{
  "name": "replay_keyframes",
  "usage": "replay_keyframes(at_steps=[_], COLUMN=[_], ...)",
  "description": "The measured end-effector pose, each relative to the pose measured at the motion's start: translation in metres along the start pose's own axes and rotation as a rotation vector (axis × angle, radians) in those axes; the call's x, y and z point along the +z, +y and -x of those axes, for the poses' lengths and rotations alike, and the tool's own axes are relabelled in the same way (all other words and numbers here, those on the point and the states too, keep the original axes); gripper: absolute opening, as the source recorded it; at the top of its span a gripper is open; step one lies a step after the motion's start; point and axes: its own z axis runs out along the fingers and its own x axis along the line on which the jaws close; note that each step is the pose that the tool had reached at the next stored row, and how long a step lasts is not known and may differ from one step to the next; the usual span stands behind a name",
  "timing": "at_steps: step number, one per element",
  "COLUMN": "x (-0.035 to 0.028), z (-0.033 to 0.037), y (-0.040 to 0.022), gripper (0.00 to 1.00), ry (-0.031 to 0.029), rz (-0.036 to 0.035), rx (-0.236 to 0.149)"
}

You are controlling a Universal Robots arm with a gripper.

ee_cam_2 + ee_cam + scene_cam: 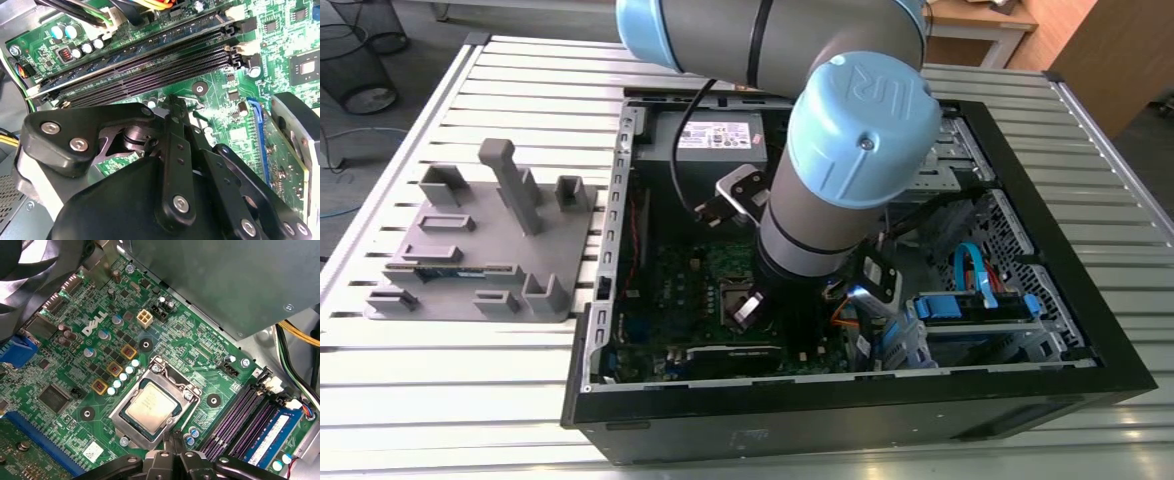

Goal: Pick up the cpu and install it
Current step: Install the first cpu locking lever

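Nearest the lens in both wrist views: black linkage of the gripper (pixel 172 105), fingers drawn together with nothing clamped between them. In the first wrist view, tip poised just beside the socket (pixel 186 390), apart from the chip.

Located the cpu (pixel 150 405): lying flat and square inside the socket's silver frame on the green motherboard (pixel 60 355), shiny top up, memory slots (pixel 150 65) to one side of it.

Judged progress: pick-up and placement look done, going by the seated chip and the empty fingers. Cannot tell whether the frame is latched down, so locking is possibly left.

Surface, from the exterior view: open black computer case (pixel 854 410) lying on a slatted metal table (pixel 454 400), with the arm (pixel 854 130) reaching down into it. Grey tray (pixel 467 250) with upright pegs on the exterior view's left, well apart from the case.

Room: wire wastebasket (pixel 354 65) on the floor beyond the table's far corner, wooden furniture (pixel 1107 50) at the exterior view's right.
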Motion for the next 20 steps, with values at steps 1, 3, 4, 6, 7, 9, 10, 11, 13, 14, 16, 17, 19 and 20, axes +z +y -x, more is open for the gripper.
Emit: replay_keyframes(at_steps=[1,3,4,6,7,9,10,11,13,14,16,17,19,20], x=[-0.0011,-0.0019,-0.0019,-0.0021,-0.0021,-0.0018,-0.0017,-0.0015,-0.0012,-0.0011,-0.0005,-0.0001,0.0005,0.0004], z=[-0.0003,0.0,0.0001,-0.0002,-0.0001,0.0001,0.0005,0.0009,0.0012,0.001,0.0007,0.0004,0.0001,0.0001], y=[0.0002,0.0003,0.0001,-0.0003,-0.0008,-0.0017,-0.0023,-0.0029,-0.0037,-0.0039,-0.0045,-0.0048,-0.0053,-0.0053], gripper=[0.11,0.11,0.11,0.11,0.11,0.11,0.11,0.11,0.11,0.11,0.11,0.11,0.11,0.11], ry=[0.0012,0.0001,0.0001,-0.0006,-0.0009,-0.002,-0.0026,-0.0033,-0.0053,-0.0066,-0.0095,-0.0112,-0.0141,-0.0148], rz=[-0.0003,-0.0004,-0.0002,0.0006,0.0011,0.0016,0.0016,0.0016,0.0015,0.0018,0.0018,0.0014,0.0,0.0001], rx=[0.001,0.0,0.0,0.0,-0.001,-0.002,-0.003,-0.005,-0.008,-0.009,-0.012,-0.014,-0.019,-0.02])
